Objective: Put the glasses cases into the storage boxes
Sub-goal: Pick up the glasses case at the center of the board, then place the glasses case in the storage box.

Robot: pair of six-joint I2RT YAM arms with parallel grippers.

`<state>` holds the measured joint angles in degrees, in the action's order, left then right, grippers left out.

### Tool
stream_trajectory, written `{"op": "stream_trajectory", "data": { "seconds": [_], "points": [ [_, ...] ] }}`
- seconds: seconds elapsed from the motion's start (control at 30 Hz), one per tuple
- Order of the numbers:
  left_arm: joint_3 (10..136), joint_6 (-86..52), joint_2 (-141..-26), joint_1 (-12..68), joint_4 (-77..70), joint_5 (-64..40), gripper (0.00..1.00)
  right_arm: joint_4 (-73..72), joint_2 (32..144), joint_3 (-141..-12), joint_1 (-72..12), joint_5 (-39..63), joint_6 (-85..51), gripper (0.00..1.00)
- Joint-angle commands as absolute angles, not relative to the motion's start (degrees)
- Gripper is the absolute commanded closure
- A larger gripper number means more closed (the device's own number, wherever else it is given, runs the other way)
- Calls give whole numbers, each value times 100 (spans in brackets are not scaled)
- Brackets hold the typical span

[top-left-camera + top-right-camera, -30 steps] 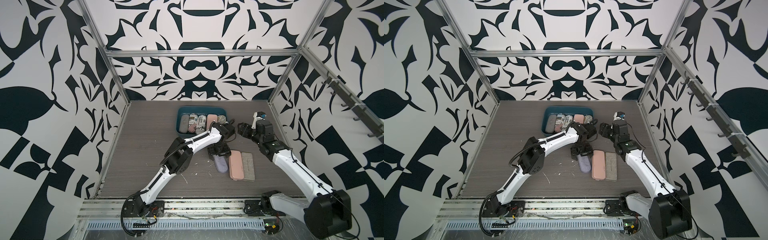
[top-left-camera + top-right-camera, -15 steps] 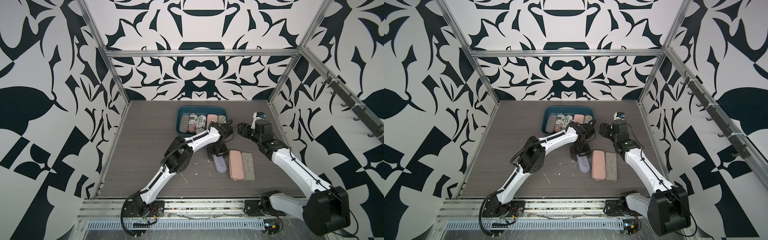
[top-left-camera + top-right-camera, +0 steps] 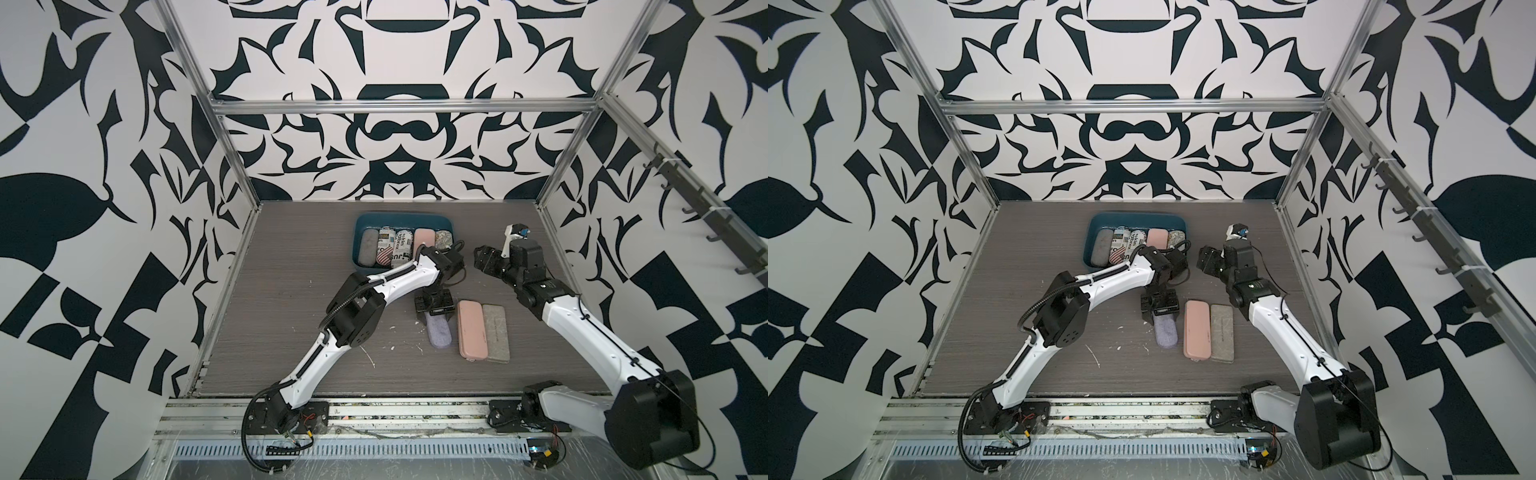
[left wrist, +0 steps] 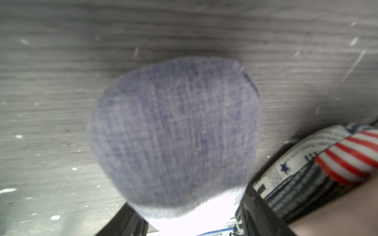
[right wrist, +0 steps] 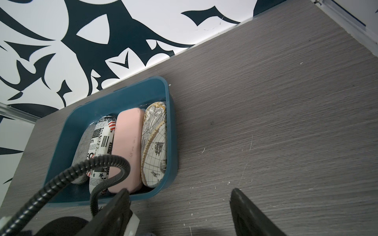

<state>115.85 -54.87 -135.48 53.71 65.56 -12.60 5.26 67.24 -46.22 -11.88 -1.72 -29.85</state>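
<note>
A lavender glasses case (image 3: 439, 337) (image 3: 1166, 336) is held above the table, left of a pink case (image 3: 471, 330) and a grey felt case (image 3: 495, 332). My left gripper (image 3: 435, 328) (image 4: 188, 220) points down over its far end. Its fingers press both sides of the lavender case (image 4: 176, 132), which is clear of the table. The teal storage box (image 3: 401, 215) (image 5: 61, 139) at the back holds several cases, among them a flag-print case (image 5: 102, 139), a pink case (image 5: 126, 147) and a map-print case (image 5: 154, 143). My right gripper (image 3: 482, 255) (image 5: 179, 191) hovers open and empty, right of the box.
The left arm's black cable (image 5: 81, 169) loops over the box's near end. Patterned walls on an aluminium frame close in the table on three sides. A rail of hooks (image 3: 706, 224) runs along the right wall. White flecks dot the tabletop.
The left gripper's jaws have narrowed round the far end of the lavender case. The right arm has moved slightly.
</note>
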Motion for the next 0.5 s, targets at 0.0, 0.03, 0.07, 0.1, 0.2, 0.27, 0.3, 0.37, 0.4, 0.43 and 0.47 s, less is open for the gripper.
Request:
{"op": "stream_trajectory", "data": {
  "seconds": [0.0, 0.03, 0.07, 0.1, 0.2, 0.27, 0.3, 0.37, 0.4, 0.43, 0.47],
  "points": [
    [11050, -5302, -13015, 5319, 6855, -993, 46, 382, 6717, -4601, -1146, -187, -2989, 20],
    [10964, -5224, -12870, 5309, 6863, -936, 46, 383, 6737, -4616, -1133, -187, -2990, 20],
    [10900, -5123, -12694, 5300, 6874, -859, 46, 387, 6752, -4622, -1134, -185, -2984, 20],
    [10872, -5050, -12565, 5289, 6889, -789, 46, 387, 6763, -4631, -1134, -189, -2980, 20],
    [10930, -4691, -12199, 5219, 6989, -547, 46, 401, 6831, -4658, -1125, -193, -2976, 20],
    [11082, -4377, -12017, 5108, 7078, -374, 46, 396, 6877, -4673, -1126, -193, -2964, 20],
    [11166, -4244, -11959, 5035, 7136, -299, 46, 398, 6896, -4678, -1125, -198, -2958, 20],
    [11307, -3962, -11814, 4838, 7194, -156, 46, 419, 6934, -4700, -1127, -224, -2934, 20],
    [11365, -3844, -11748, 4762, 7198, -78, 46, 430, 6942, -4715, -1126, -238, -2919, 20],
    [11432, -3689, -11685, 4664, 7198, 15, 47, 443, 6952, -4725, -1126, -247, -2916, 20],
    [11493, -3520, -11623, 4584, 7190, 138, 47, 464, 6960, -4737, -1125, -247, -2909, 20]
  ]
}}
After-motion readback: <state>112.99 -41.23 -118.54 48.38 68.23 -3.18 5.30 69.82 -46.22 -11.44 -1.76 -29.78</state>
